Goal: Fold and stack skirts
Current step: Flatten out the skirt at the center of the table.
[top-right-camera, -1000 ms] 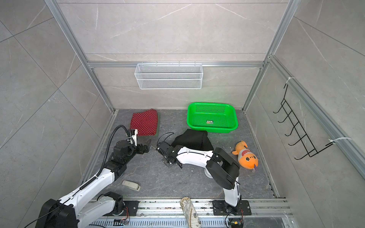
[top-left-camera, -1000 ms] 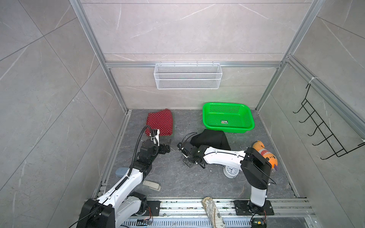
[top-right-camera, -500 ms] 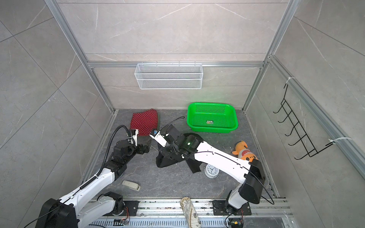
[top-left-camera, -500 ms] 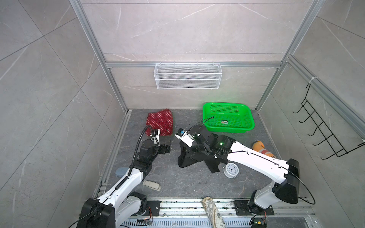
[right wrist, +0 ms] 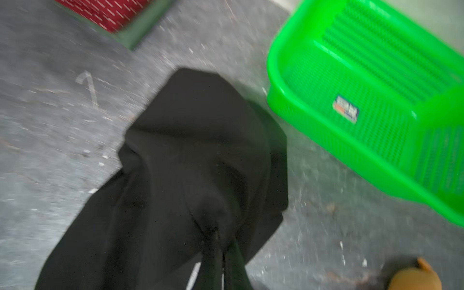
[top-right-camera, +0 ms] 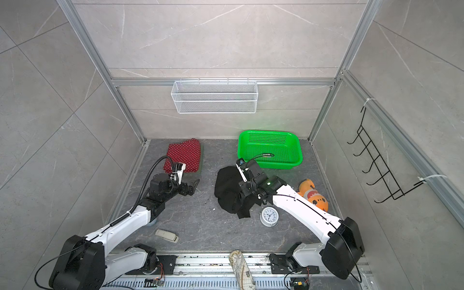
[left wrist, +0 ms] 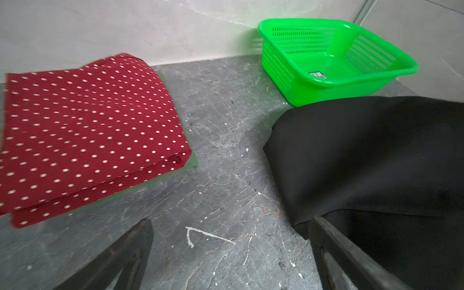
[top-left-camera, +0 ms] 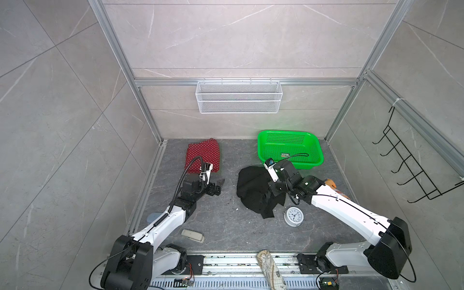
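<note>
Cloth of the black skirt (top-left-camera: pixel 253 190) hangs bunched from the right gripper (right wrist: pixel 217 241), clamped on a fold. The red dotted skirt (top-left-camera: pixel 203 157), folded atop the olive skirt (left wrist: pixel 190 160), lies at its ten o'clock; the left gripper (left wrist: pixel 231 226), open and empty, sits between.

Pale tiled booth, aluminium frame (top-left-camera: pixel 238 82)
White wire shelf (top-left-camera: pixel 238 96) on the back wall (top-left-camera: pixel 238 37); dark stone floor (top-left-camera: pixel 226 226) below it, black hook rack (top-left-camera: pixel 411 160) to its right.
</note>
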Available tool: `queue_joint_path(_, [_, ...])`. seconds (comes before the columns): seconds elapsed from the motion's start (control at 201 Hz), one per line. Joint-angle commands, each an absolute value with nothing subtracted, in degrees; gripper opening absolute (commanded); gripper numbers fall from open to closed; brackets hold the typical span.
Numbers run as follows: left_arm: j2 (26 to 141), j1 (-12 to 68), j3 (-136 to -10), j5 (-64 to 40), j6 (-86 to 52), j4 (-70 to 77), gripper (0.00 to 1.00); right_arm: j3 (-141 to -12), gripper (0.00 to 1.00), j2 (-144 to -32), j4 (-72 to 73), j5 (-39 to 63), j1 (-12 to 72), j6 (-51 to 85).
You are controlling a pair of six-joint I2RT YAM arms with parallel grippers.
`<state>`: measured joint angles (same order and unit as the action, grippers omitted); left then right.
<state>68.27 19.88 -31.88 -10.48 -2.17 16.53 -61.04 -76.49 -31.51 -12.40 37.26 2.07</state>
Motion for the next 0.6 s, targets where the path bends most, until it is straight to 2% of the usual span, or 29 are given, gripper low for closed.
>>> queue_joint_path(0.0, [71.0, 21.0, -35.1, -15.2, 0.0, 19.8, 0.99, -58.8, 0.00, -75.5, -29.0, -14.1, 35.3, 6.7])
queue_joint_path(0.254, [77.8, 30.2, -37.5, -15.8, 10.4, 18.5, 0.97, -60.1, 0.00, -80.4, -28.6, -11.9, 30.8, 9.8])
queue_joint_path(0.473, [80.4, 40.5, -35.9, -9.9, 25.1, 24.0, 0.98, -64.3, 0.00, -83.7, -27.8, -7.8, 28.0, 9.7])
queue_joint_path(0.593, [83.8, 43.3, -36.9, -10.2, 26.9, 28.1, 0.98, -65.0, 0.00, -84.7, -27.5, -5.8, 27.0, 9.6])
